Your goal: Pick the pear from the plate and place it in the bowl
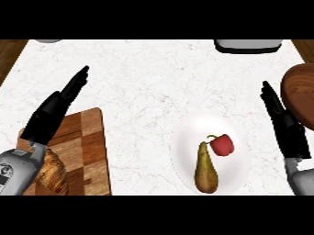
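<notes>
Head view: the pear [205,170] lies on the white plate [187,137], touching a red pepper [222,145]. The wooden bowl [309,98] sits at right. Left hand [57,108] and right hand [283,120] are straight-fingered, holding nothing.

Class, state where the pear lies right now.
In the head view, the pear lies on the white plate, lower right of centre, beside the red pepper.

Pear [206,172] & pepper [222,145] lie on plate [187,137], mid bench [153,82]. Bowl [309,98] is to the right. Cutting board [85,151] w/ bread [53,174] is left.
</notes>
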Robot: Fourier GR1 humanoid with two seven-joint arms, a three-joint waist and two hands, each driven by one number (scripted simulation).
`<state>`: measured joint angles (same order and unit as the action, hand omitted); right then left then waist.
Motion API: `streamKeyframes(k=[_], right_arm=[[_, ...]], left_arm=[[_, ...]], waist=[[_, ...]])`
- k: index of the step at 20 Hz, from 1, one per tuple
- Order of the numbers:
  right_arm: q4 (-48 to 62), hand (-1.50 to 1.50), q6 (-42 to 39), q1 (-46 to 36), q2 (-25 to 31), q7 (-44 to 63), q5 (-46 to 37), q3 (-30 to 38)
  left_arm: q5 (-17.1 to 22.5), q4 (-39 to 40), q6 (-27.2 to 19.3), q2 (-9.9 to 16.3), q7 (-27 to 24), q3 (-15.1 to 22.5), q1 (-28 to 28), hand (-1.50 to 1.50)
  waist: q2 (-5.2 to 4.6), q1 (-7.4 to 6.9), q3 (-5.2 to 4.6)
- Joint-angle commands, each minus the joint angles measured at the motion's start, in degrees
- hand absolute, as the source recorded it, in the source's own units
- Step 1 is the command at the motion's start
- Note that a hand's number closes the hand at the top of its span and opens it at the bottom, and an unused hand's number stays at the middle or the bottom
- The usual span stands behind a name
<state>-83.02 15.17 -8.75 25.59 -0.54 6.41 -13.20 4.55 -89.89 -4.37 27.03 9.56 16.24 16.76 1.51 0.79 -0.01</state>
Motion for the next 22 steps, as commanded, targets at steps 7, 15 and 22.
streamKeyframes(k=[7,15,22], right_arm=[[-3.5,1.5,19.9,12.9,5.5,2.6,-22.8,-0.8],[-11.5,-1.5,33.4,18.1,-11.6,10.1,-35.6,-12.6],[-12.1,-1.5,14.4,14.4,-3.9,34.8,-50.2,-14.3]], left_arm=[[4.3,-0.9,0.1,-6.3,-3.1,0.1,-4.9,0.0],[5.8,0.6,2.8,-11.4,-6.7,1.2,-7.1,0.0],[3.6,0.7,3.3,-10.8,-8.9,3.2,-9.1,0.0]], waist=[[-2.1,2.54,-1.99],[-1.44,-0.49,-0.13],[-1.36,-0.77,-0.56]])
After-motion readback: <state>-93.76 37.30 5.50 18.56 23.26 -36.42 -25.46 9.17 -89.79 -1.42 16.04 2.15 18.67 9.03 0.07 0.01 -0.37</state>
